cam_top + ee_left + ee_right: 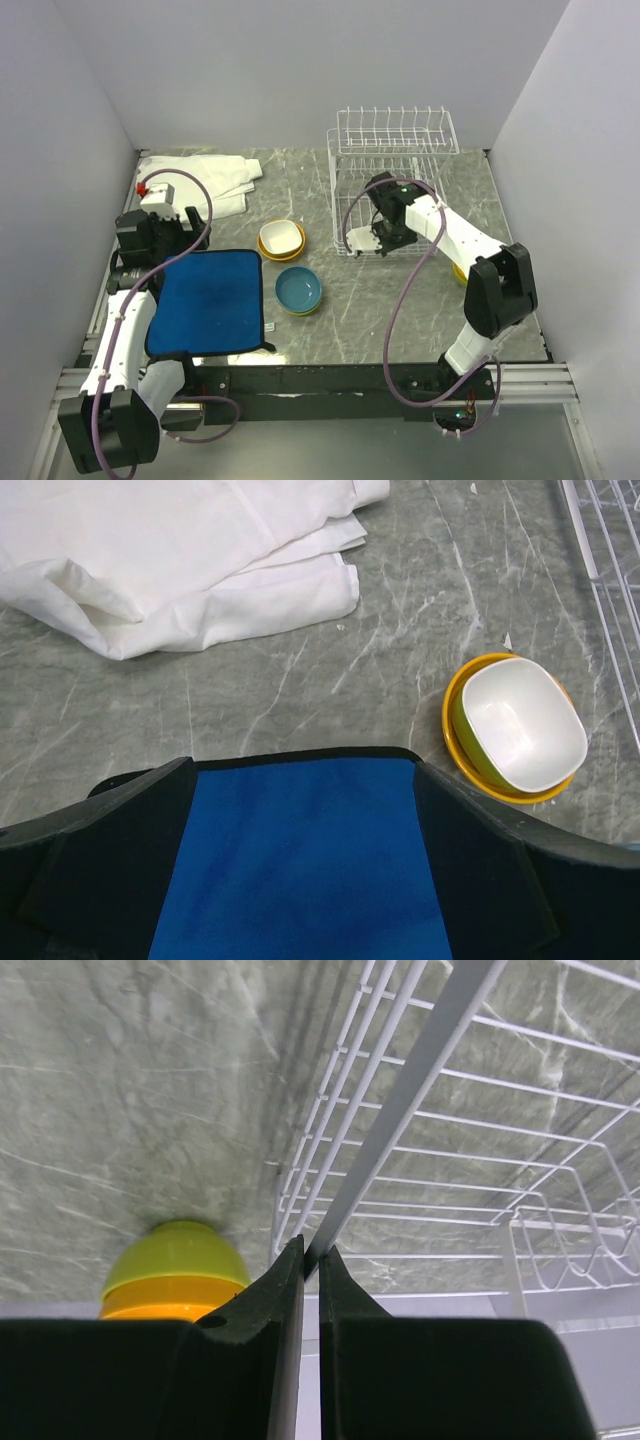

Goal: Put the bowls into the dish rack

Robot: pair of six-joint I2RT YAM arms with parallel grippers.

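Observation:
The white wire dish rack (pixel 395 150) stands at the back right. My right gripper (pixel 378 240) is at its lower front edge, toward the right end, and in the right wrist view this gripper (pixel 311 1252) is shut on a rack wire (pixel 400 1120). An orange bowl stacked in a lime green one (pixel 175 1260) sits just outside the rack. A white-inside bowl (pixel 282 238) nested in yellow-orange ones, and a blue bowl (pixel 298 290), sit mid-table. My left gripper (pixel 300 780) is open over the blue mat (pixel 210 300), with the white-inside bowl (pixel 520 725) to its right.
A folded white cloth (pixel 215 180) lies at the back left and shows in the left wrist view (pixel 180 560). Grey walls close in three sides. A bit of yellow bowl (pixel 458 272) shows behind the right arm.

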